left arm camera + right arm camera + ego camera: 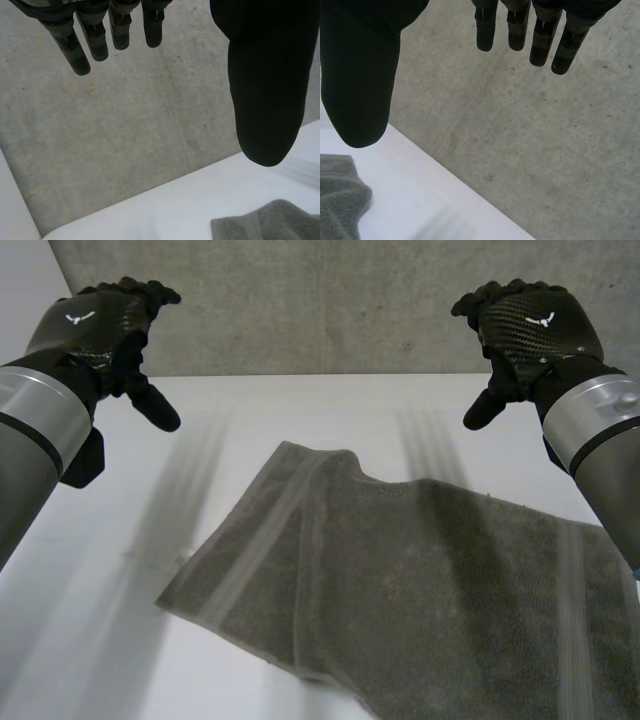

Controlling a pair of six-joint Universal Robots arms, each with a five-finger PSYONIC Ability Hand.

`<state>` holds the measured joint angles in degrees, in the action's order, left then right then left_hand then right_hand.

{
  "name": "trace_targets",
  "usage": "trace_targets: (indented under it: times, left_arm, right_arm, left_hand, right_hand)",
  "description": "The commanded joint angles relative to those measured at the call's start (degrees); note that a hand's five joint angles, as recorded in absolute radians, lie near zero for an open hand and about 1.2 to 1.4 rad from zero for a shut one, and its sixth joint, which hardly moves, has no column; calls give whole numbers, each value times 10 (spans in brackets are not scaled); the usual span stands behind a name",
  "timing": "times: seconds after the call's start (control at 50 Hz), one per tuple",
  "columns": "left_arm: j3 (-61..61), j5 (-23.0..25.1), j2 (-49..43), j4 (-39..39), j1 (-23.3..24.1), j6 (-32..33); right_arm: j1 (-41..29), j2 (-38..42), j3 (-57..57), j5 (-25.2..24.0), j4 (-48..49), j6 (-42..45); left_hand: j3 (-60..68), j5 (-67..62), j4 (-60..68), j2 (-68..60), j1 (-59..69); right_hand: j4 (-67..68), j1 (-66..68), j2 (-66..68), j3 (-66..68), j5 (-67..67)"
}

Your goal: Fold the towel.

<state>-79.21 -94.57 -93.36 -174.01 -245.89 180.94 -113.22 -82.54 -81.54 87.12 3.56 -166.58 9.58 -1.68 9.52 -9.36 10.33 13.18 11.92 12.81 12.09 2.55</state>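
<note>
A grey-green towel with paler stripes lies flat on the white table, spreading from the middle to the near right; its far corner is slightly rumpled. My left hand hovers high over the table's far left, fingers straight, empty, well clear of the towel. My right hand hovers high at the far right, also open and empty, above the towel's far edge. In the left wrist view the fingers and thumb hang apart over a towel corner. In the right wrist view fingers and thumb stand apart above a towel corner.
A grey concrete wall runs behind the table's far edge. Bare white tabletop lies to the left of the towel and beyond it.
</note>
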Motion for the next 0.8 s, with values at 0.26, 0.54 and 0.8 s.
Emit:
trace_targets:
  times: [0.26,0.54,0.8]
  left_arm:
    - [-96,97,-55,4,84,-1]
    - [-215,25,-120,-7,156,-24]
    - [-239,19,-142,-74,219,-39]
  right_arm:
    - [1,34,-6,2,-12,6]
    - [1,33,-105,-7,-10,6]
    - [-2,33,-174,-5,-4,3]
  left_hand:
    - [6,15,7,-9,-1]
    - [6,15,7,-9,-1]
    - [21,0,22,-24,14]
  right_hand:
    - [-32,-19,-28,-21,-25]
    - [-32,-19,-28,-21,-25]
    - [-32,-19,-28,-21,-25]
